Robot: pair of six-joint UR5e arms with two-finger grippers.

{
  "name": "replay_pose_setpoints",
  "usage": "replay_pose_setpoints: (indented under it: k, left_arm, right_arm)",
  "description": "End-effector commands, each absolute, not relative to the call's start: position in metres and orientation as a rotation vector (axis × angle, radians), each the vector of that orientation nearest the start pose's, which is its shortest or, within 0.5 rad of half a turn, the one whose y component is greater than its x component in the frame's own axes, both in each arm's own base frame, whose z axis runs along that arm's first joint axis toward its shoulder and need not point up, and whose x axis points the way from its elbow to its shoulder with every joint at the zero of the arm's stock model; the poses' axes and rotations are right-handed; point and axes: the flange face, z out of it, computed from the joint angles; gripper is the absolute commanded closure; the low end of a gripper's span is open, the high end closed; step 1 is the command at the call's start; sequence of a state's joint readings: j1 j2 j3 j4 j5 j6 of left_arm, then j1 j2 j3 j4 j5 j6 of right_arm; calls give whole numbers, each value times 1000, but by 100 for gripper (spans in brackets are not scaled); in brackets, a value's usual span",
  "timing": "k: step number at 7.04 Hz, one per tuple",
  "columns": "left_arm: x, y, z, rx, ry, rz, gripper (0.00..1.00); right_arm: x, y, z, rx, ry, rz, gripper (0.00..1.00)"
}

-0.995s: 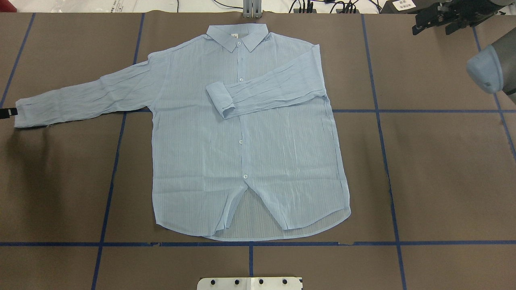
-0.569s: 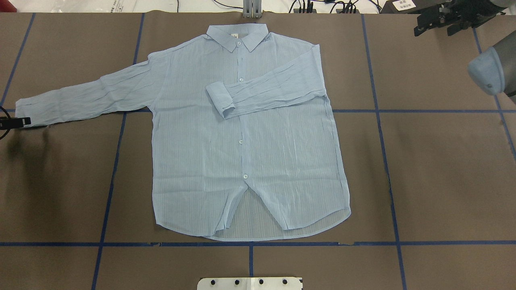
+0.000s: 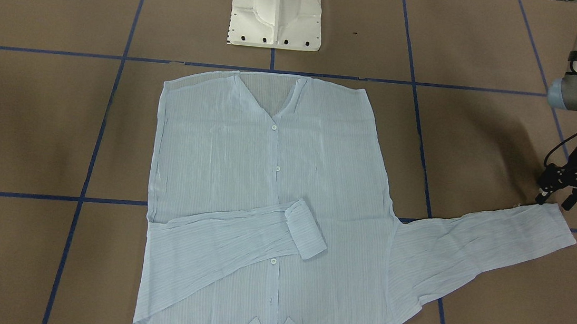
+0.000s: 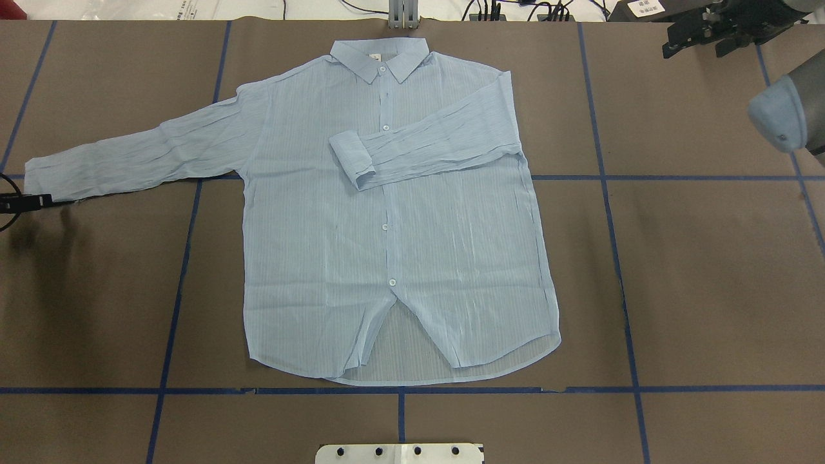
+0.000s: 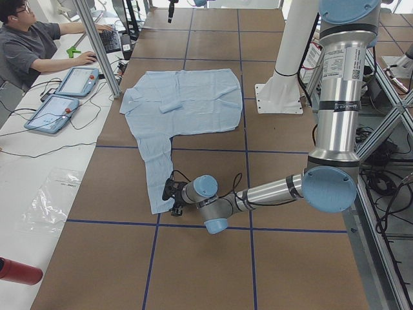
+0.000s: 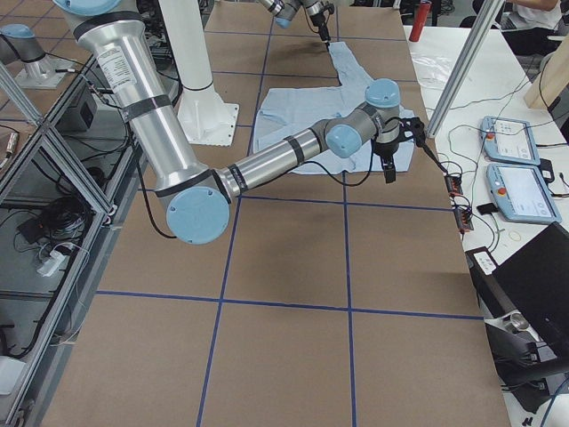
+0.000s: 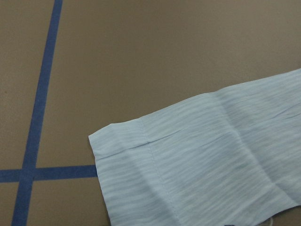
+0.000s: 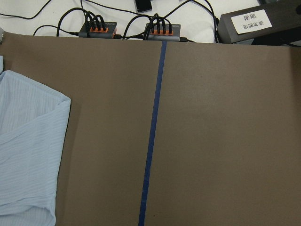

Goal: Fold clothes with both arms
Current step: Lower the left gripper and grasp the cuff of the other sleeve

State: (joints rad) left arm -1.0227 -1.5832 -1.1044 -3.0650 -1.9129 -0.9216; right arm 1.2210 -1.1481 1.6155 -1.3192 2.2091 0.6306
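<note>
exterior front-facing: left gripper [image 3: 553, 201], jaws apart, at the outstretched cuff [image 3: 560, 230] of the shirt [image 3: 265, 181]; looks set to pinch it; right gripper [image 4: 695, 42] aside, grip unclear

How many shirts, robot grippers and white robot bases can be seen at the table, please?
Shirt: 1
Grippers: 2 (left gripper, right gripper)
White base: 1
Total: 4
</note>
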Motion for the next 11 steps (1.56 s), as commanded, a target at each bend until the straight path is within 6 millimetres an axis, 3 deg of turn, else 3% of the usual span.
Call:
replay_pose_setpoints:
  k: [1, 3, 4, 6, 8, 10, 11]
  left_arm:
    - [170, -469, 723, 552, 918, -156, 57]
    - [168, -468, 724, 556, 917, -153, 100]
    - [168, -466, 722, 560, 921, -146, 100]
    - [176, -466, 689, 559, 1025, -75, 100]
    - [181, -485, 598, 690, 1133, -28, 100]
    - [216, -542, 520, 717, 1171, -15, 100]
    - [241, -579, 467, 685, 1192, -52, 100]
  right_arm:
    - [-154, -638, 367, 326, -864, 31, 0]
    - [-154, -638, 366, 327, -864, 30, 0]
    - [-154, -638, 365, 328, -865, 31, 0]
    - [-153, -637, 365, 329, -866, 32, 0]
    - [-153, -634, 366, 328, -866, 35, 0]
    - [-153, -635, 367, 326, -866, 35, 0]
    - [-153, -634, 366, 326, -867, 39, 0]
